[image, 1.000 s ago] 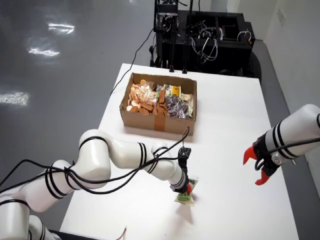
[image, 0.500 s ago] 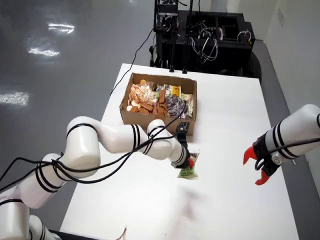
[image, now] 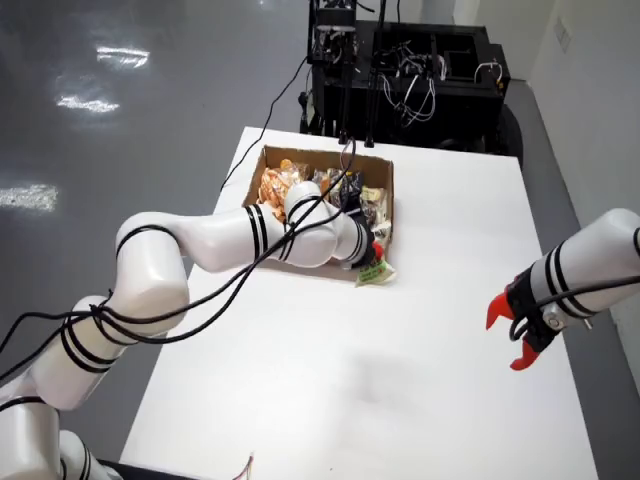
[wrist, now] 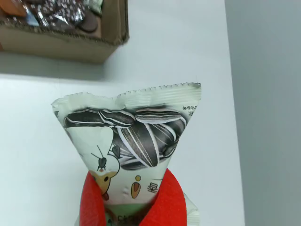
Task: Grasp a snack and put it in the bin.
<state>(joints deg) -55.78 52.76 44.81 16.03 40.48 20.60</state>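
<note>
White surface (image: pixel 450 230) on a glossy grey floor, w/ a black equipment rack at the far end; a cardboard bin (image: pixel 318 238) sits toward the far-left part of the surface, already well stocked w/ snacks. Working arm reaches in from the near left of the overhead view; its pincer (image: pixel 372 262) is clamped on a snack packet (image: pixel 377 272), red fingers (wrist: pixel 167 200) pinching the packet's lower part in the wrist view, so jaws narrow, holding it. Packet is a sunflower-seed pouch, off the surface, hanging just outside the bin's near-right corner in the overhead view; can't tell if it touches the cardboard wall.

Key relation: bin opening lies to the far left of the held packet; in the wrist view the bin (wrist: pixel 61 40) shows at top left, packet's serrated edge pointing toward the far end, its long axis running from the fingers to that edge. Judgement: next move needs a short carry far-left over the rim, w/ enough height to clear the wall, then release.

Second arm's red pincer (image: pixel 515 335) idles at the right, well apart; the working arm is much nearer the bin.
</note>
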